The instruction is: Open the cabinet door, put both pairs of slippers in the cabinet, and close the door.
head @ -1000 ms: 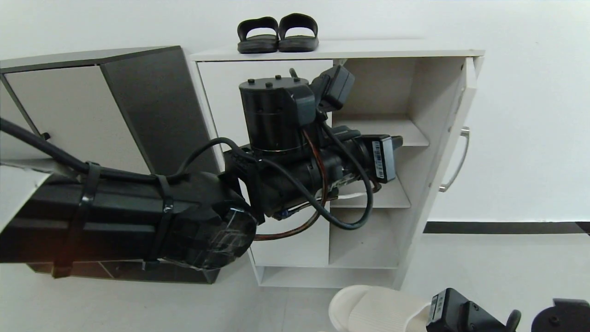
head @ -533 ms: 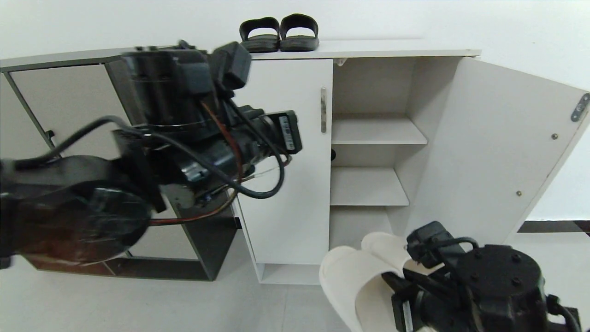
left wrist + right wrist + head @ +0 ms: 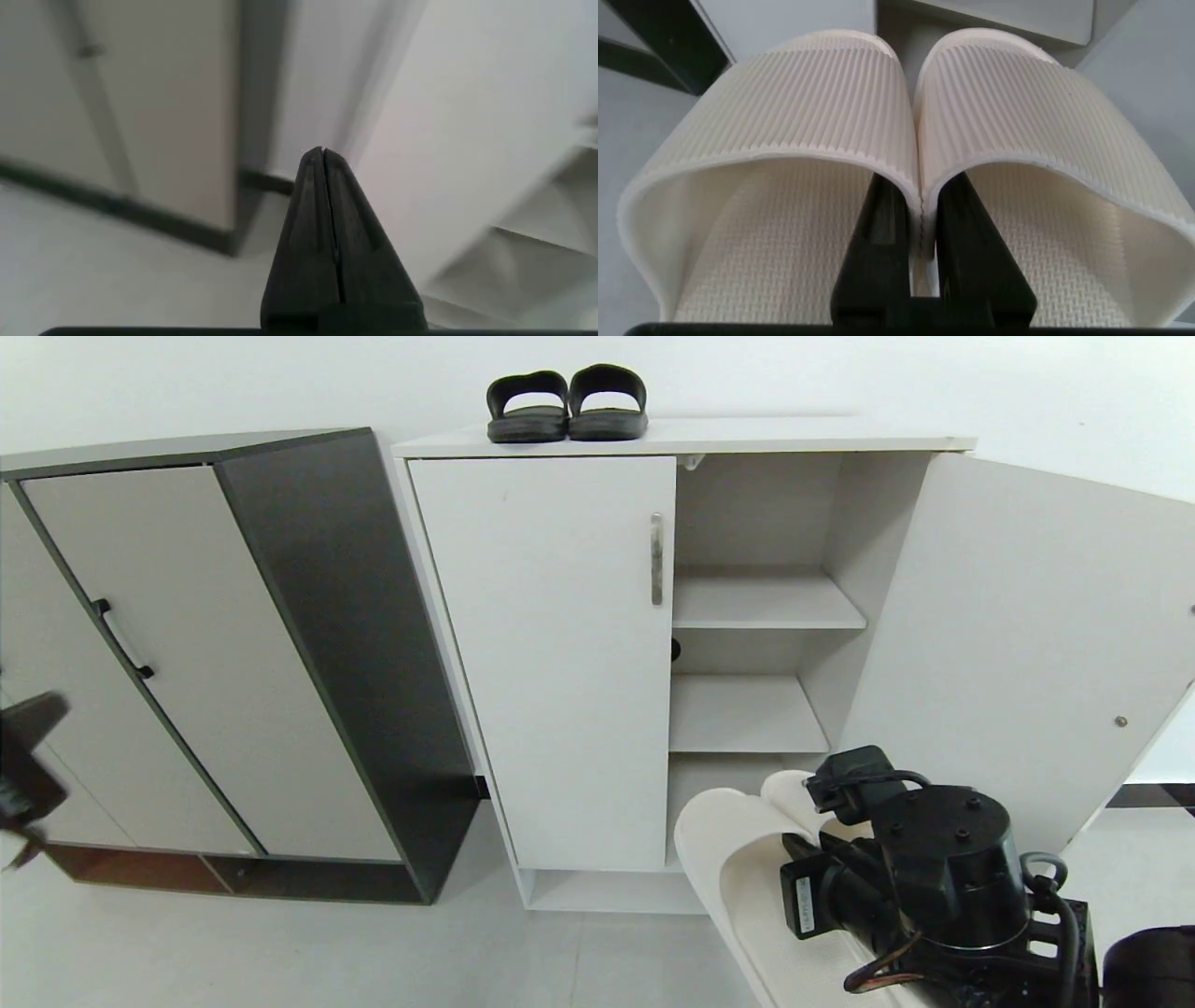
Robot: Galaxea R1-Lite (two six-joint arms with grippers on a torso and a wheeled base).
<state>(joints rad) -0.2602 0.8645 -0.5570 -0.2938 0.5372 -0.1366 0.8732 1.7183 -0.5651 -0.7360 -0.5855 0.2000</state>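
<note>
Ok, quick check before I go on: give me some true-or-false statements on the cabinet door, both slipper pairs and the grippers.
1. The cabinet has its right door open. True.
2. The black slippers lie on a shelf inside. False: they sit on top of the cabinet.
3. The right gripper is shut on the cream slippers. True: it pinches their adjoining inner edges.
4. The left gripper is open. False: it is closed tight, holding nothing.

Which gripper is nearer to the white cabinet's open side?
Right. The right gripper, holding the cream slippers, is just before it, low; the left gripper is far left, by the grey cabinet.
</note>
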